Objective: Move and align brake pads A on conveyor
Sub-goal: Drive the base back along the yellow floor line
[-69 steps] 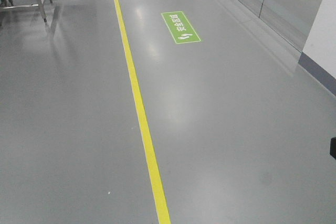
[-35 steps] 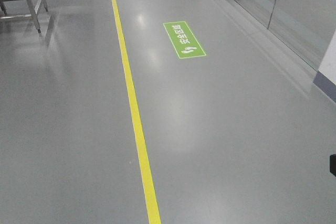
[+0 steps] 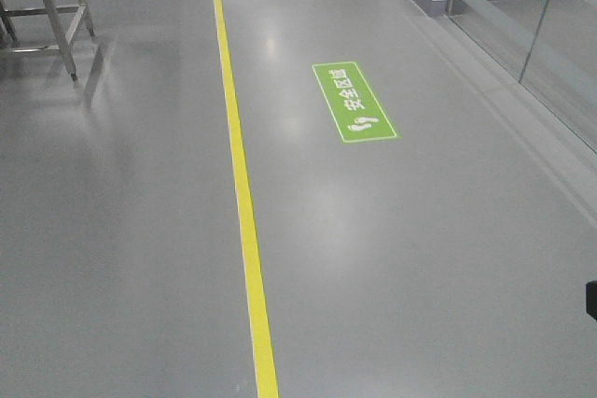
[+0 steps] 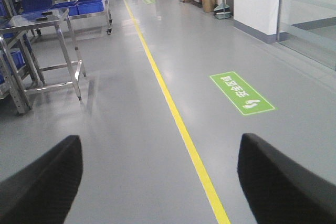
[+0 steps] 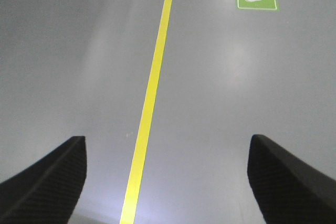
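No brake pads and no conveyor show in any view; both are out of view. My left gripper [image 4: 160,153] is open over bare grey floor, its black fingers [image 4: 44,187] standing wide apart with nothing between them. My right gripper [image 5: 165,156] is open too, its ribbed black fingers [image 5: 291,182] far apart above the yellow floor line [image 5: 152,87]. Neither gripper holds anything.
A yellow line [image 3: 241,184] runs along the grey floor, with a green floor sign [image 3: 354,102] to its right. A steel table frame [image 3: 56,16] stands at the far left. Steel racks with blue bins [image 4: 37,9] line the left. A glass wall [image 3: 541,34] runs along the right.
The view has shifted across the floor: the green sign moved down and right in the front view, and the steel frame's legs now show more at the top left.
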Controlling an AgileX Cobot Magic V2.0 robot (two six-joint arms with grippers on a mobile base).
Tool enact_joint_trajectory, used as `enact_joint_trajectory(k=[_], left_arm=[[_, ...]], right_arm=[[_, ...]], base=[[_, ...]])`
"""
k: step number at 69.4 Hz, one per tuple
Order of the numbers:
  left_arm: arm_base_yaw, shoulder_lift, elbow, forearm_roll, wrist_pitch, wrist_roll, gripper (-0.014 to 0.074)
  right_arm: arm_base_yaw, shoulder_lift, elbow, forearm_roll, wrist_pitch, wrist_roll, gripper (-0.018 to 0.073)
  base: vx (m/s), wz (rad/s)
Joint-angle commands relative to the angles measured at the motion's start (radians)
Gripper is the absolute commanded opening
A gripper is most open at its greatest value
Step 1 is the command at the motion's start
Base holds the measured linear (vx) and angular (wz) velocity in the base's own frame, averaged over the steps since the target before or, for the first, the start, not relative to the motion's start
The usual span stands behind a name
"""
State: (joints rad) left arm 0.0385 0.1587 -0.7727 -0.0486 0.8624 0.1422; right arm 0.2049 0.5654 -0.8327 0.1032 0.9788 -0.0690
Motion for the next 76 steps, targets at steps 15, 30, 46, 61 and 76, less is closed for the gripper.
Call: enact_joint_trajectory(k=[15, 30, 46, 61, 76], left_arm=[[0.003, 0.019, -0.017, -0.006, -0.073, 0.000, 0.0565], [0.003, 0.019, -0.017, -0.006, -0.073, 0.000, 0.0565], [0.003, 0.022, -0.017, -0.006, -0.072, 0.000, 0.0565], [0.003, 0.022, -0.017, -0.006, -0.074, 0.000, 0.0565], [0.003, 0.022, -0.017, -0.006, -0.073, 0.000, 0.0565]], right_arm=[[-0.004, 0.009, -0.021, -0.001, -0.060, -0.007, 0.0592], [-0.004, 0.009, -0.021, -0.002, -0.060, -0.007, 0.0592], [-0.004, 0.009, -0.021, -0.002, -0.060, -0.007, 0.0592], [-0.004, 0.009, -0.021, -0.002, -0.060, -0.007, 0.0592], [-0.004, 0.009, -0.021, -0.006, -0.060, -0.007, 0.0592]], base=[[0.74, 0.12], [0.78, 0.08], [0.80, 0.04], [0.79, 0.09], [0.80, 0.16]])
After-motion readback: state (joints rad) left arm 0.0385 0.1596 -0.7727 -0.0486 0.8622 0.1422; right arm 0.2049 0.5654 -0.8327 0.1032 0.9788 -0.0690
